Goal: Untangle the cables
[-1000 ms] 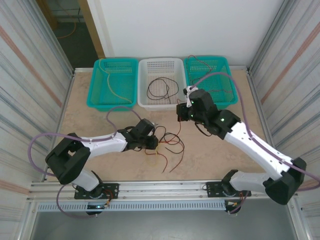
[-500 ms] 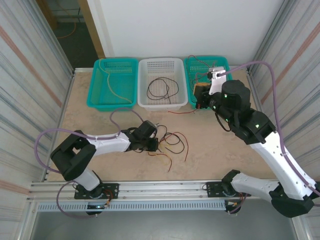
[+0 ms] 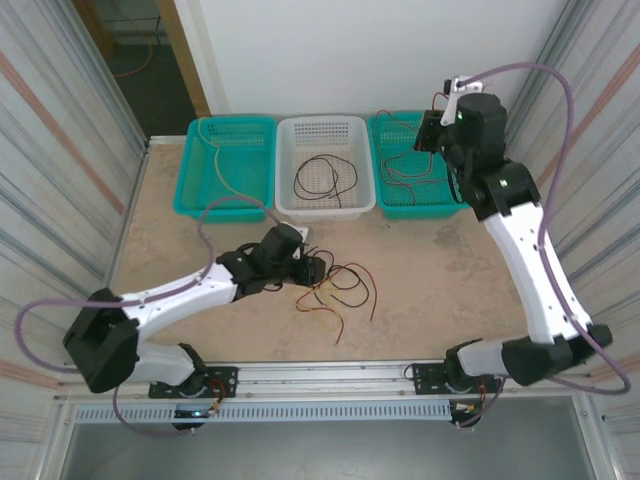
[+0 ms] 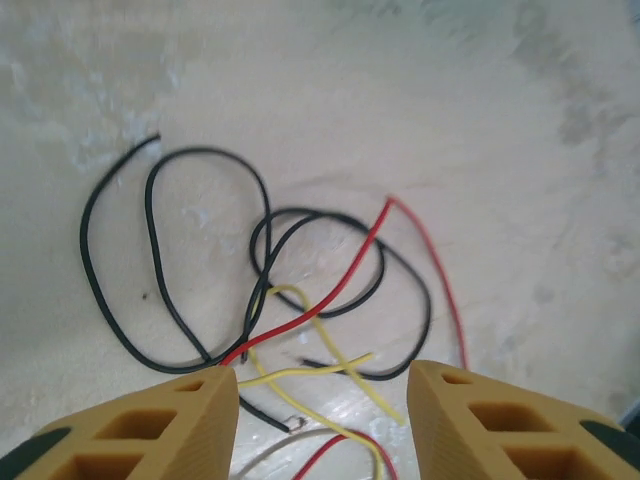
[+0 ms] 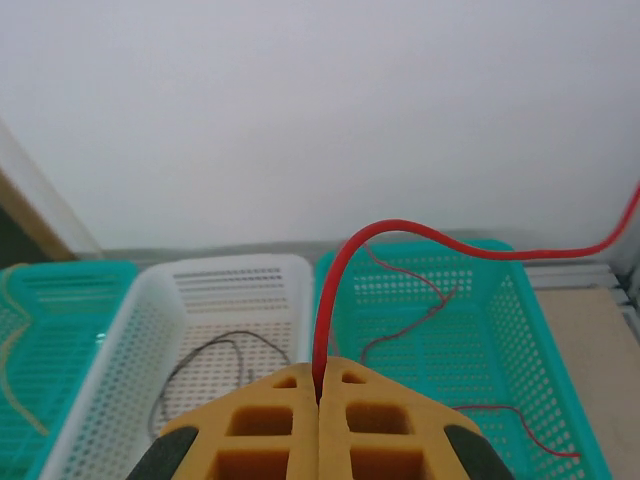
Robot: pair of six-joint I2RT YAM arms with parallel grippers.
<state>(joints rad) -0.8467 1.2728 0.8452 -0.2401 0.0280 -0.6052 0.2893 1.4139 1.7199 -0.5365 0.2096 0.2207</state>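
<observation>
Pinching red cable (image 5: 400, 224) in pressed-together right gripper (image 5: 320, 385) high over far-right teal basket (image 3: 415, 210), likely best lowering gently and feeding trailing end inside before letting go; hovering left gripper (image 4: 322, 385), jaws spread, over tangle (image 4: 300, 292) mid-table; avoiding adjacent white basket (image 3: 325, 208) holding black cable (image 3: 322, 158).
</observation>
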